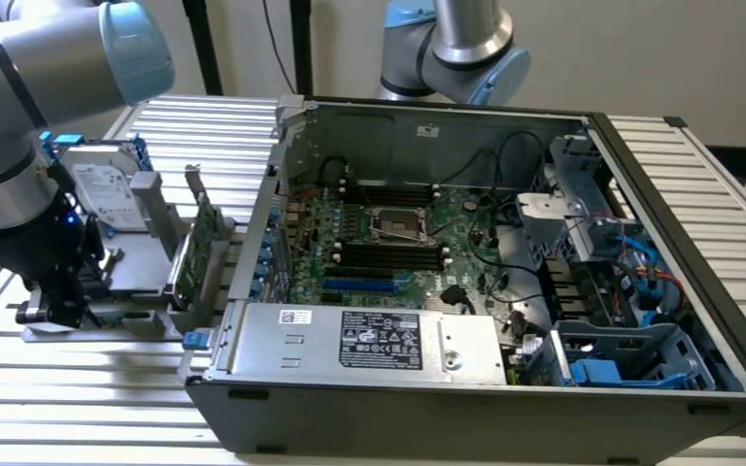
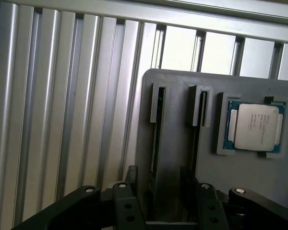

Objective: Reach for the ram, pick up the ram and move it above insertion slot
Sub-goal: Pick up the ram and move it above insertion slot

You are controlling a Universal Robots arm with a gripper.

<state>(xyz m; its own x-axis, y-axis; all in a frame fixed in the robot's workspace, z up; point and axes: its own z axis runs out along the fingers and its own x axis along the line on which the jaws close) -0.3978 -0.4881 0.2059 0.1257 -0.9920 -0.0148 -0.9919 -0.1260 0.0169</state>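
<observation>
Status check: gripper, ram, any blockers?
Gripper low at grey holder, jaws open. Ram edge-on in its slot, between the jaws, ungripped. Nothing in the way; CPU sits beside.

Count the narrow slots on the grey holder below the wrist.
2. One slot is nearer the edge of the holder, between the fingers of the gripper; the other slot is beside the CPU. None seem hidden.

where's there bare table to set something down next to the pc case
Bare table slats lie in front of the grey holder and the computer case, and beside the case on the exterior view's right. Crowded: the holder, with hard drive, green card and the hand.
</observation>
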